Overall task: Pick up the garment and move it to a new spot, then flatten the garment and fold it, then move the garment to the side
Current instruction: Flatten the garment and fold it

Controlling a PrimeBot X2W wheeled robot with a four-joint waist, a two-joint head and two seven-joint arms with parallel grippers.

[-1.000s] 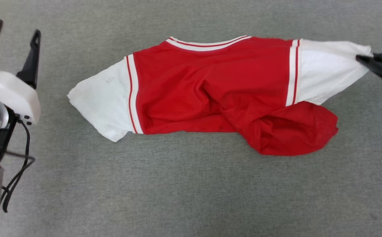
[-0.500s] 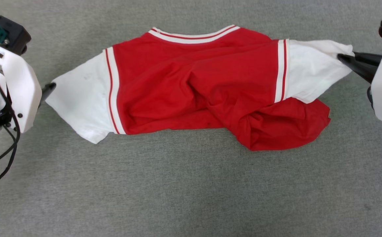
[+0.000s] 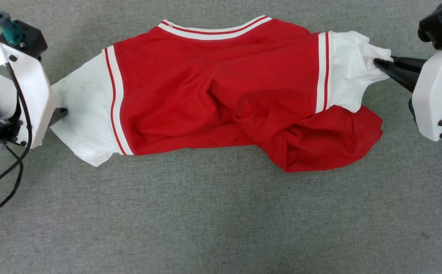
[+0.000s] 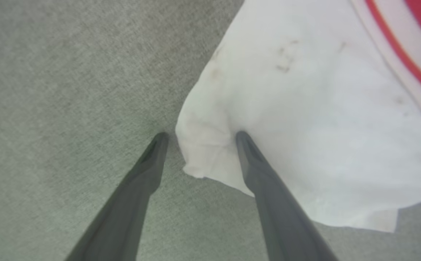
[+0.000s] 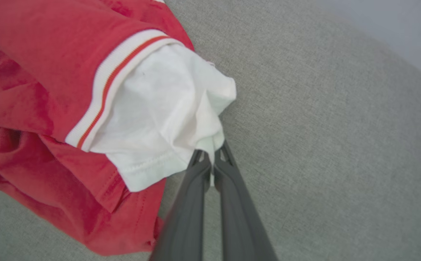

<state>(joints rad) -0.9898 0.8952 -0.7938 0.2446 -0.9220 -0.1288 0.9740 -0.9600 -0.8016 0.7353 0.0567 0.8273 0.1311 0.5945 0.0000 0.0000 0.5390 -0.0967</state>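
A red jersey T-shirt (image 3: 213, 87) lies spread sideways on grey carpet (image 3: 221, 220), its striped neckline (image 3: 215, 32) along the shirt's far edge and its 2 white sleeves out to either side. The red lower part is bunched in folds just below the right sleeve (image 3: 346, 72). The right gripper (image 5: 212, 154) sits at the outer end of that sleeve, its 2 dark fingers pressed together on a pinch of the white cuff, which gathers into creases there. The left gripper (image 4: 201, 136) is at the outer edge of the left sleeve (image 3: 85, 114) with its fingers spread wide: 1 tip presses on the white cloth, the other rests on the carpet just beside the sleeve's corner. It holds nothing. Faint dark smudges mark this sleeve.
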